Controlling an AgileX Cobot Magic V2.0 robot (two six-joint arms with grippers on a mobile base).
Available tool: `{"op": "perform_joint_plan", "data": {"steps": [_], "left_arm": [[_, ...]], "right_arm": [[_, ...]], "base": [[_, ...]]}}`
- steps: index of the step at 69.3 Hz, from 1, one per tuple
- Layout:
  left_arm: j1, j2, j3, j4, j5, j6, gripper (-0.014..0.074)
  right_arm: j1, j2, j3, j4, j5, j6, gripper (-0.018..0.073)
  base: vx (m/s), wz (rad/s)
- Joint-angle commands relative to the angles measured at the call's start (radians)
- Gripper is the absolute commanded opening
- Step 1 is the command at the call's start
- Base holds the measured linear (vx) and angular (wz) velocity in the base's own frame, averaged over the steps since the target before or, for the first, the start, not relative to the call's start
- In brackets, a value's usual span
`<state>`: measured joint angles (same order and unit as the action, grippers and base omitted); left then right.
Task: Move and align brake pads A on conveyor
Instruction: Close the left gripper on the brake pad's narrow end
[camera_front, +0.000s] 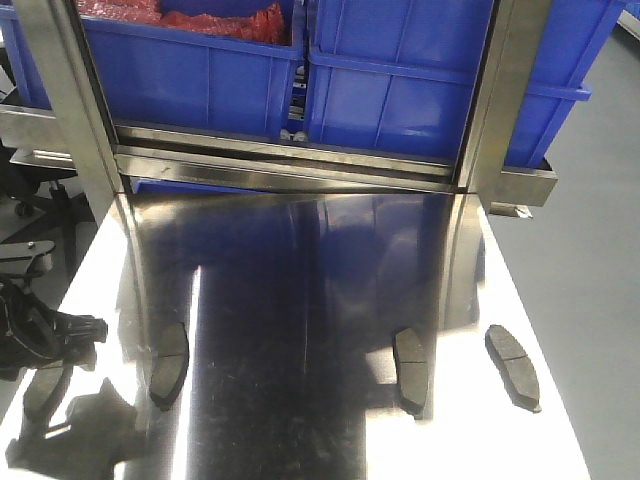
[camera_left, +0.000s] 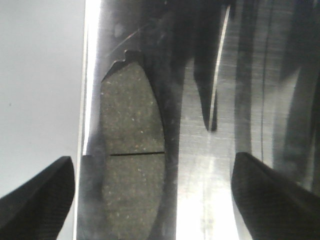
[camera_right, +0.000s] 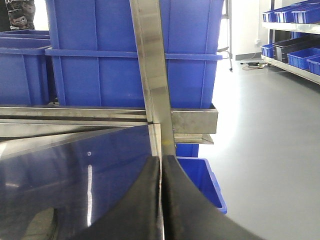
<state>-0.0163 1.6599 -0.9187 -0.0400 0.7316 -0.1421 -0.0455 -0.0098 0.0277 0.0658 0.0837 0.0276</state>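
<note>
four grooved dark grey brake pads lie flat on the table: edge pad at 8 o'clock below my left claw, second pad at 7, third pad at 5, fourth pad at 4.

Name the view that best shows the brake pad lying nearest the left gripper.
The left wrist view: the brake pad lies large, framed by the open left gripper, groove and notched end sharp. The front view shows it small and shadowed near the steel table's left edge. The right wrist view misses it.

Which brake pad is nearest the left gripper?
The leftmost pad, at the table edge, below the open left gripper; the other three lie farther right.
</note>
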Motion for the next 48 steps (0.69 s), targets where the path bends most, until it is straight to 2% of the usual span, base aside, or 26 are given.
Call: {"op": "perform_joint_plan", "data": {"steps": [1,29,48], "left_arm": [[-0.002,-0.008,-0.030,-0.003,-0.022,-0.011,0.0593],[-0.002,-0.001,-0.030,-0.004,-0.026,-0.011,0.0580],[-0.002,0.002,-0.030,-0.004,-0.023,-0.007,0.0453]], "right_arm": [[-0.005,-0.016,0.021,-0.002,-0.073,-0.006,-0.0003],[-0.005,-0.016,0.021,-0.002,-0.073,-0.006,-0.0003],[-0.005,-0.016,0.021,-0.002,-0.073,-0.006,-0.0003]], "base": [[0.00,0.00],[0.00,0.00],[0.00,0.00]]}}
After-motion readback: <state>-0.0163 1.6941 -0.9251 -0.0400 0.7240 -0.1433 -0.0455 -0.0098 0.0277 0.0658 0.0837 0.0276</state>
